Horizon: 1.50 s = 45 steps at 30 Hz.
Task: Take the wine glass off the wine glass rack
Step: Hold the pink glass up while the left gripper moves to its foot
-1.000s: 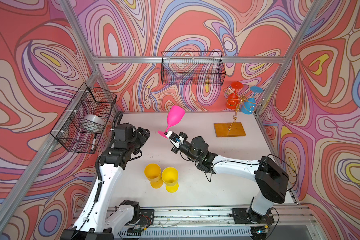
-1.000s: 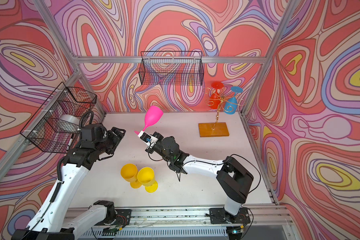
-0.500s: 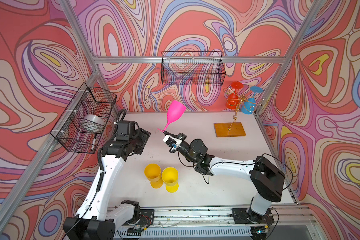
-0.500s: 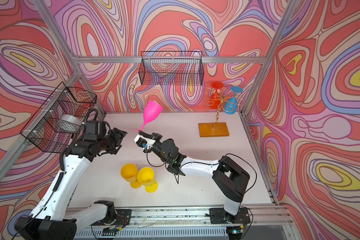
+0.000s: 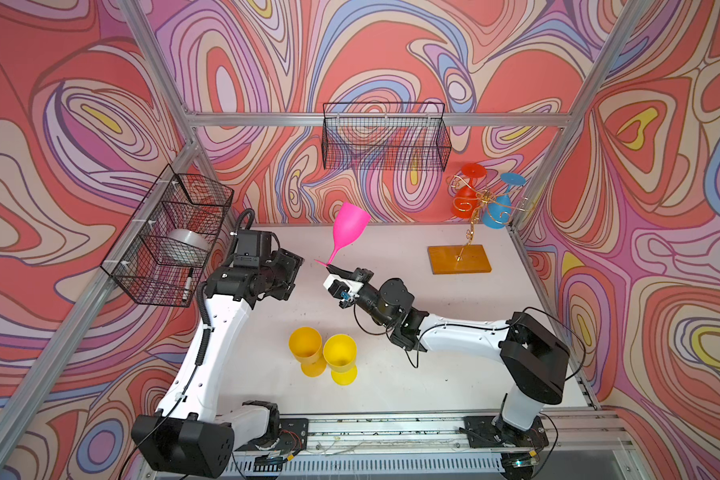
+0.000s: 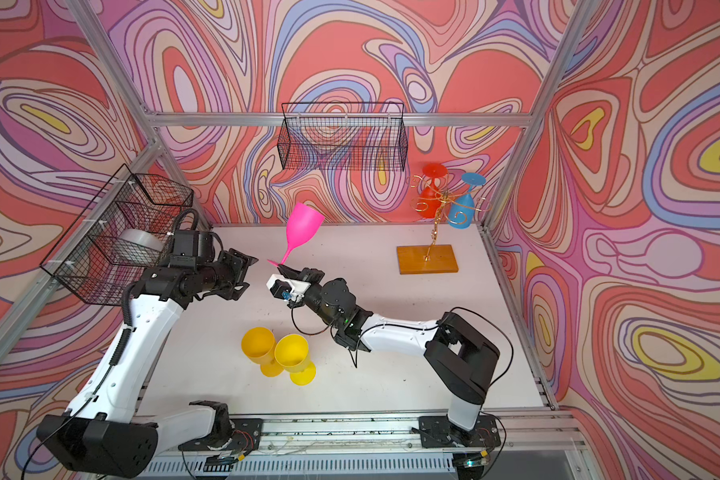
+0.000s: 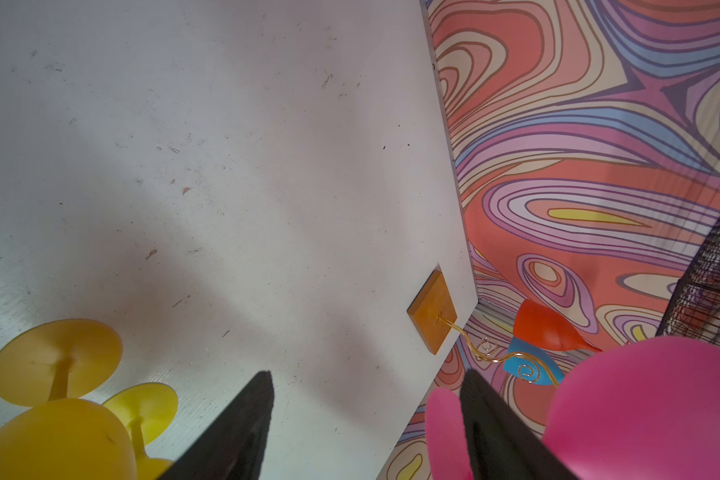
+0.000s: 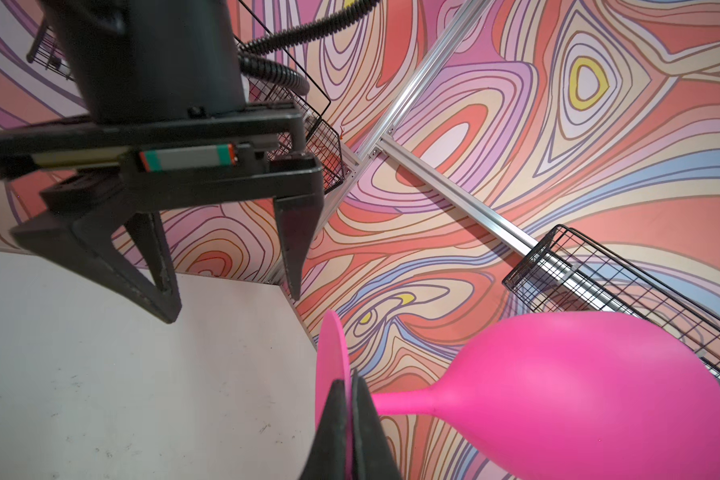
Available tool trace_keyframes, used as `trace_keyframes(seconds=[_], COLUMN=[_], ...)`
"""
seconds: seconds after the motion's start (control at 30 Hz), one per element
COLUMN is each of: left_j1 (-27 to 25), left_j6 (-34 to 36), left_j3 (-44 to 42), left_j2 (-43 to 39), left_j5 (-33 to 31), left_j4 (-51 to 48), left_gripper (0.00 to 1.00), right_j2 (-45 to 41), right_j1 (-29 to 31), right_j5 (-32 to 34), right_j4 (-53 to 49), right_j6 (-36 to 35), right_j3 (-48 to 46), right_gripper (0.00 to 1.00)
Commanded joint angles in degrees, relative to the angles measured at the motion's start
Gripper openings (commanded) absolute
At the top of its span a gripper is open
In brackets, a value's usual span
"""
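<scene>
Well apart from the rack (image 5: 460, 259), the pink wine glass (image 5: 350, 224) is held tilted, its thin foot clamped edge-on between the right jaws. The left jaws stand parted beside it, empty. It is judged light, stiff and slippery; the stem is the surer hold.

The wine glass rack (image 5: 460, 258) stood right of centre; two goblets (image 5: 306, 349) sat below centre; a wire basket (image 5: 385, 137) hung at upper centre.

We see the pink wine glass (image 5: 350, 224) tilted in the air. The gold rack (image 5: 460, 259) stands well apart, upright.
</scene>
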Motion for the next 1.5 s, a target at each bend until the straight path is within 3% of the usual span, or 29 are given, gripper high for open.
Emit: trace_keyframes(seconds=[0.0, 0.9, 1.47], left_j1=[0.4, 0.14, -2.72], left_j6=[-1.04, -1.47, -1.24], left_j3=[2.32, 3.0, 1.98], left_j2=[1.6, 7.55, 8.84], left_j5=[2.27, 8.61, 7.26], left_j4=[-2.85, 1.22, 1.36], left_gripper=[0.71, 0.46, 0.34], right_j2=[0.7, 4.55, 5.68], right_j1=[0.15, 0.29, 0.24], right_j5=[-0.15, -0.9, 0.08], right_j4=[-1.42, -2.42, -1.49], right_j6=[-1.48, -3.3, -4.16], right_j3=[-0.56, 1.45, 2.17], right_gripper=[0.0, 0.0, 0.0])
